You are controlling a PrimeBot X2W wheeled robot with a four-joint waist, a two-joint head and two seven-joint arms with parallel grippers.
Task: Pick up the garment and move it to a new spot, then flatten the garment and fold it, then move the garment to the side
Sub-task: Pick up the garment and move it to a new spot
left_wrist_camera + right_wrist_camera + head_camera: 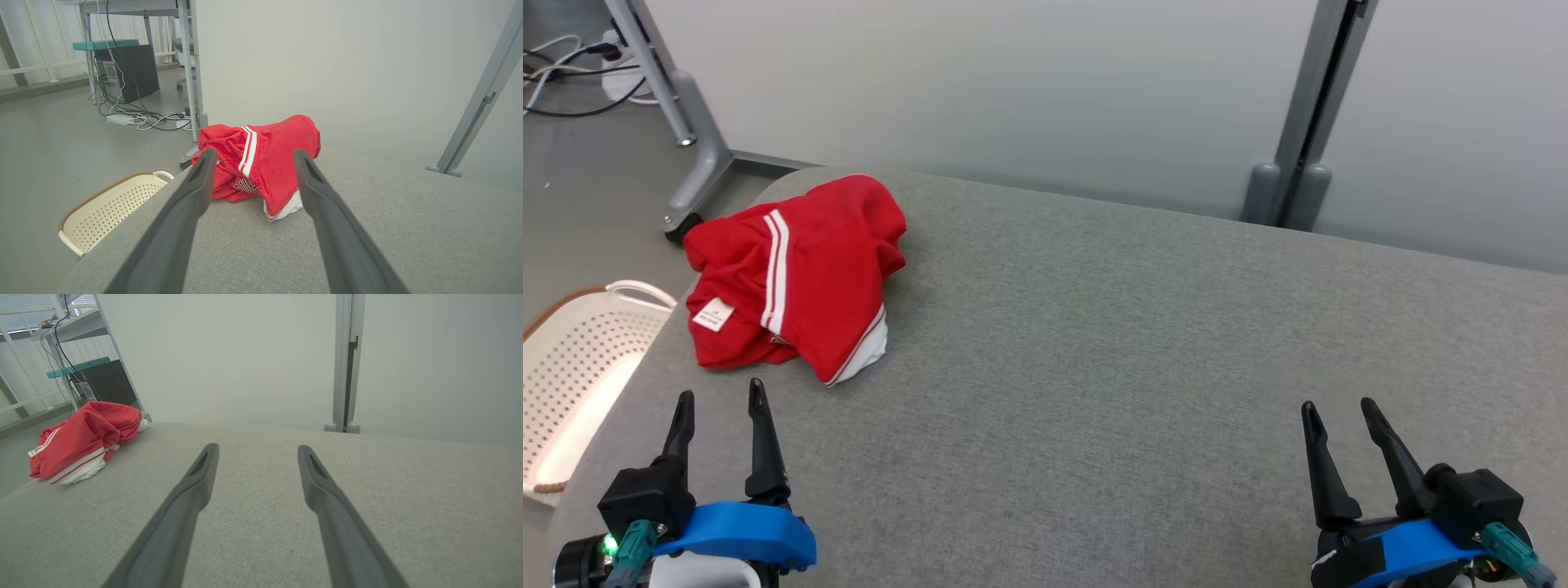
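Red garment (796, 278) w/ white stripes lies bunched at far-left corner of grey padded surface (1094, 367), right at its left edge.
L gripper (721, 389): fingers apart, empty. Sits on near side of garment, close, not touching. In wrist view it points straight at the garment.
R gripper (1338, 404): fingers apart, empty, well apart from garment, over bare fabric at right.
White perforated basket (572, 359) on floor, left of surface.

Soft, even indoor light
Only faint shadow under the garment (800, 269); a warm glow inside the basket (580, 351); wrist views stretch toward the edges.
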